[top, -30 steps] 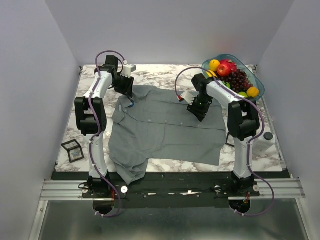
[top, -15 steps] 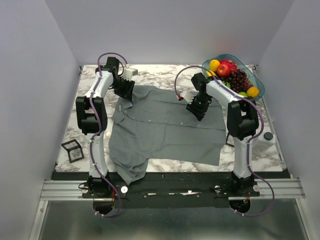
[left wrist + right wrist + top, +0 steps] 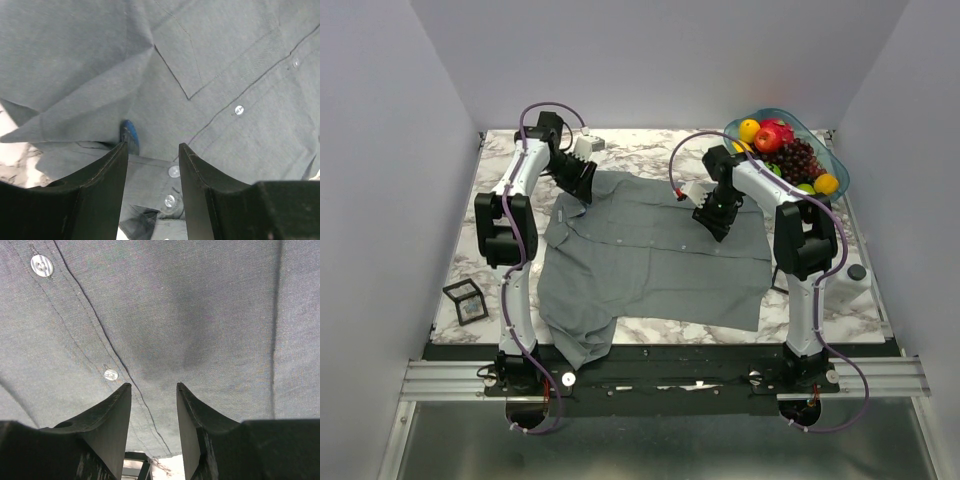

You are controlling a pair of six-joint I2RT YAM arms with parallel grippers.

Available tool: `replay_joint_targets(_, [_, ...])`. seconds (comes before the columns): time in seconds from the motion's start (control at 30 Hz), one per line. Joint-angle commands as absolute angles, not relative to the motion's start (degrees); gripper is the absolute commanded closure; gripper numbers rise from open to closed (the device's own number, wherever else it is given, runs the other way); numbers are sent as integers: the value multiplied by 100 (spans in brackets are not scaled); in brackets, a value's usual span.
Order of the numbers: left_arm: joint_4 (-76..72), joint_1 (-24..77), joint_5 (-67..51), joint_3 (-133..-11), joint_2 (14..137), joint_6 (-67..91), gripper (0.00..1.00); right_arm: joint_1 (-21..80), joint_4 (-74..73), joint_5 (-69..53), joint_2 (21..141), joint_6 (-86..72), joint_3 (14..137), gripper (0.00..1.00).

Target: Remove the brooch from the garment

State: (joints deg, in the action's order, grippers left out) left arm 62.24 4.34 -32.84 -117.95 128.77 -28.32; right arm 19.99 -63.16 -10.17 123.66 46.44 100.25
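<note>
The grey button-up shirt [image 3: 650,255] lies spread on the marble table. The blue brooch [image 3: 131,136] shows edge-on in the left wrist view, pinned just under the collar fold, right above my left finger [image 3: 107,170]. My left gripper [image 3: 152,150] is open over the shirt's collar end [image 3: 578,190], with two pale buttons [image 3: 174,171] between its fingers. My right gripper [image 3: 153,390] is open and pressed on the shirt's far right part [image 3: 717,220], nothing held. The brooch is partly hidden in the top view.
A glass bowl of fruit [image 3: 785,148] stands at the far right corner. A black wire-frame cube [image 3: 466,300] sits at the left table edge. A white container with a dark lid [image 3: 850,285] stands at the right edge.
My left gripper has moved slightly right, still close to the collar spot where the blue brooch shows in the top view. The right arm has barely moved.
</note>
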Motion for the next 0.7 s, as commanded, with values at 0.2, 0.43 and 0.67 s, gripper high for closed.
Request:
replay_joint_targets(0.2, [6451, 510, -2559, -11628, 12876, -2804, 48, 2030, -6363, -1142, 12533, 4553, 10142, 51])
replay_joint_targets(0.43, [6557, 492, -1899, -11646, 12973, -2839, 45, 2030, -6355, -1169, 12595, 4544, 10222, 51])
replay_joint_targets(0.67, [6574, 492, -2275, -11979, 13279, -2628, 43, 2030, -6354, -1169, 12621, 4509, 10239, 51])
